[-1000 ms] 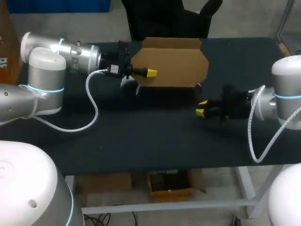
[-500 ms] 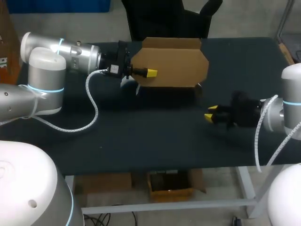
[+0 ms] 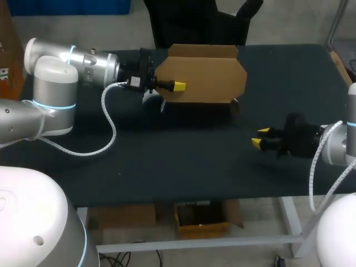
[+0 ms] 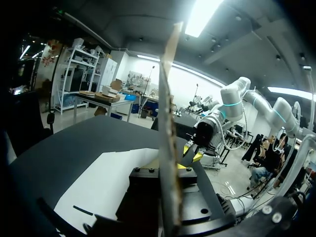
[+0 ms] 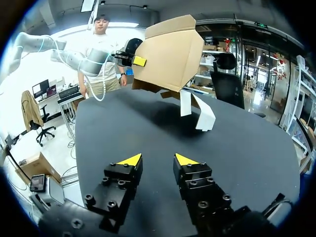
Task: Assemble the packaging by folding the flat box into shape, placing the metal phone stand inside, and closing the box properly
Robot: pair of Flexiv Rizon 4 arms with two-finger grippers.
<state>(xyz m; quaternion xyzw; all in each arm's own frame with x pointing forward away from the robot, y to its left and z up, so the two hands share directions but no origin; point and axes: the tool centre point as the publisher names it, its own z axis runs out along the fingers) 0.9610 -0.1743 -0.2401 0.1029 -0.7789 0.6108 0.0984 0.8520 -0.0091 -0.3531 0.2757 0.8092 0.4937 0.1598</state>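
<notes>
The left gripper (image 3: 178, 87) is pinching one wall of the brown box (image 3: 211, 72) and holding it up at the far side of the table (image 3: 167, 161). The white phone stand (image 5: 196, 109) is lying just under the box. That thin wall could be bending or slipping out, because nothing else is helping to hold it. The right gripper (image 3: 260, 138) is hanging with its fingers apart and nothing in them, and it has been pulling back from the box toward its own side while the left one and the box are staying put.

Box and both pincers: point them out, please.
Box (image 3: 208, 78): head view, front panel.
Left pincer (image 3: 178, 86): head view, visible yellow tip against the panel.
Right pincer (image 3: 259, 137): head view, between its yellow tips.
</notes>
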